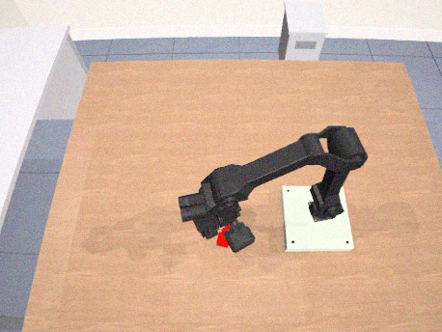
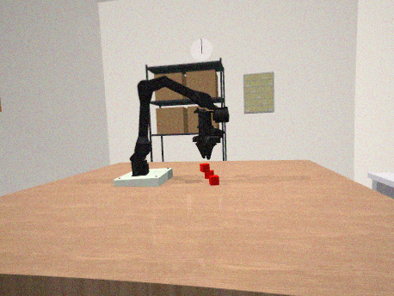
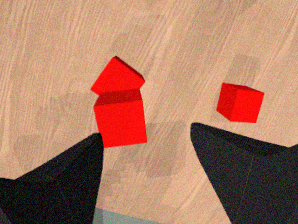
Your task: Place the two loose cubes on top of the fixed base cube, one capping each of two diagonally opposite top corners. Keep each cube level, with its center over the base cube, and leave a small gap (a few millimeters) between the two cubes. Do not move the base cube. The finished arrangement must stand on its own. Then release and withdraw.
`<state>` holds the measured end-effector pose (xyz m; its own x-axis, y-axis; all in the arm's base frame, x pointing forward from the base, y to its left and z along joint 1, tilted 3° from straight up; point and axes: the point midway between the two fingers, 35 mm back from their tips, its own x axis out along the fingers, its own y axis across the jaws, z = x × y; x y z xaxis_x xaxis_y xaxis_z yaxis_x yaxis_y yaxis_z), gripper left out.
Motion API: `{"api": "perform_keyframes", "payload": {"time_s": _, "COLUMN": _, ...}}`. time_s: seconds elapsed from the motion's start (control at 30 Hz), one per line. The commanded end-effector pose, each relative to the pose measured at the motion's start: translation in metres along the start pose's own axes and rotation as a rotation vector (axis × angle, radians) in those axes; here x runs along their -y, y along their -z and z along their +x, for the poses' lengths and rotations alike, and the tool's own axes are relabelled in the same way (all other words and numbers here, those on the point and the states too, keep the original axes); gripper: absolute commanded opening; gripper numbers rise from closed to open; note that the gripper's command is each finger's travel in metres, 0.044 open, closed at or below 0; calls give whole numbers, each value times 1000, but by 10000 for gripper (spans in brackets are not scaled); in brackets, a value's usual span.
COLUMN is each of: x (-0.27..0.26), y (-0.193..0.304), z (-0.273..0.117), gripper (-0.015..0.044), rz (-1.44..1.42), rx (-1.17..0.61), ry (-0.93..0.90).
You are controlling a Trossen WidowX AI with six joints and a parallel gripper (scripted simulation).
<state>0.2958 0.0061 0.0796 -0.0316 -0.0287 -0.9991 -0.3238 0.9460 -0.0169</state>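
One loose red cube (image 2: 205, 167) (image 3: 121, 125) appears to rest on the base cube, overlapping one side or corner of its top; exact contact is unclear. The red base cube (image 2: 208, 175) (image 3: 118, 76) shows partly from under it, turned differently. The other loose red cube (image 2: 214, 181) (image 3: 241, 104) sits apart on the table. My gripper (image 2: 206, 157) (image 3: 147, 135) is open and empty, just above the upper cube, which lies nearer the left finger in the wrist view. In the top view the arm hides most of the cubes; some red (image 1: 222, 239) shows.
The pale base plate (image 1: 299, 232) (image 2: 133, 181) carries the arm on the wooden table (image 1: 145, 111) (image 2: 215, 232), to the right of the cubes in the top view. A shelf with boxes (image 2: 201, 82) stands behind the table.
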Motion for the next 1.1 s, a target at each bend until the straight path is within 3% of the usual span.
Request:
{"api": "perform_keyframes", "payload": {"time_s": 0.0, "x": 31, "y": -1, "z": -10, "gripper": 265, "rz": 53, "rx": 0, "ry": 1}}
{"api": "perform_keyframes", "payload": {"time_s": 0.27, "x": 101, "y": 11, "z": -35, "gripper": 265, "rz": 170, "rx": 1, "ry": 5}}
{"api": "perform_keyframes", "payload": {"time_s": 0.43, "x": 107, "y": 13, "z": -36, "gripper": 265, "rz": 179, "rx": 1, "ry": 5}}
{"api": "perform_keyframes", "payload": {"time_s": 0.7, "x": 107, "y": 12, "z": 20, "gripper": 265, "rz": 179, "rx": 1, "ry": 6}}
{"api": "perform_keyframes", "payload": {"time_s": 1.07, "x": 107, "y": 13, "z": 40, "gripper": 265, "rz": 179, "rx": 1, "ry": 6}}
